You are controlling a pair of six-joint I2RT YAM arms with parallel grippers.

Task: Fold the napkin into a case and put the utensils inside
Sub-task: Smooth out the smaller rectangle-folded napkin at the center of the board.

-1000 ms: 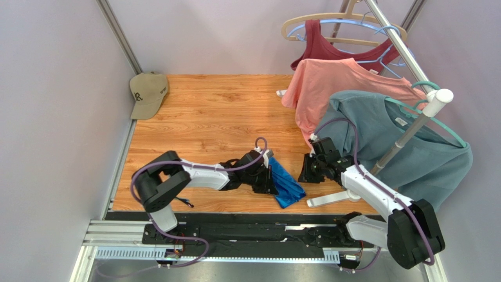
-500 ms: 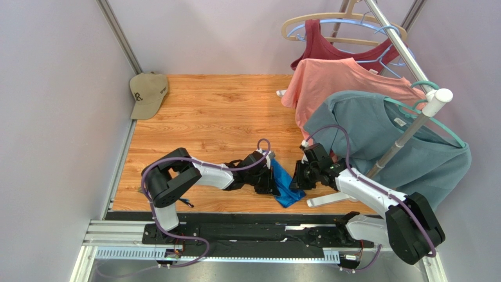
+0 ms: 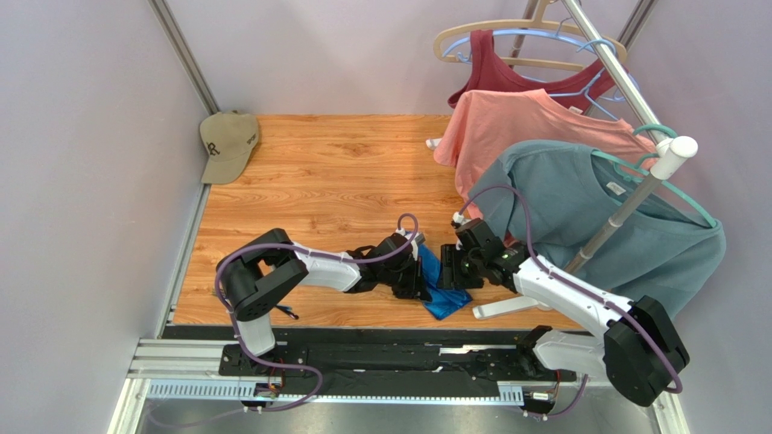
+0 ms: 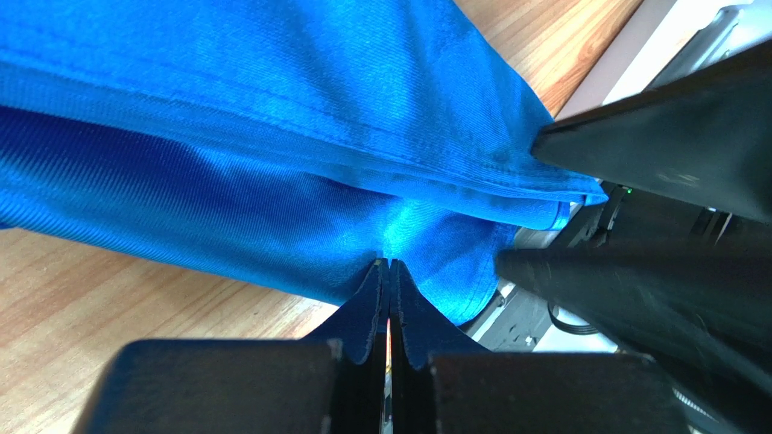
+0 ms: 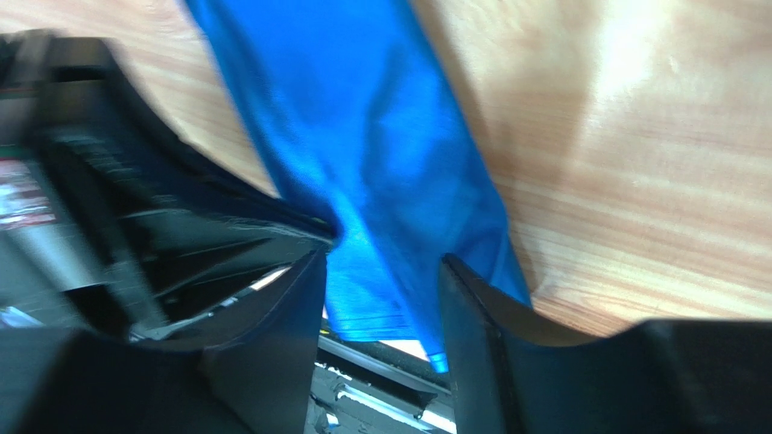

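Your left gripper (image 4: 390,264) is clenched on the blue napkin (image 4: 272,108) at its tips; your right gripper (image 5: 382,267) straddles it, jaws parted.

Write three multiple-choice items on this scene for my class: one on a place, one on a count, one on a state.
1. Where on the table does the cap lie? A. near right corner B. far left corner C. centre
2. How many garments hang on the rack? A. one B. five C. three
3. The left gripper is: A. shut on the napkin B. wide open C. holding the cap
Key: 1 B, by the far left edge; 2 C, a maroon top, salmon T-shirt, teal-grey T-shirt; 3 A, its closed fingers pinch the cloth.
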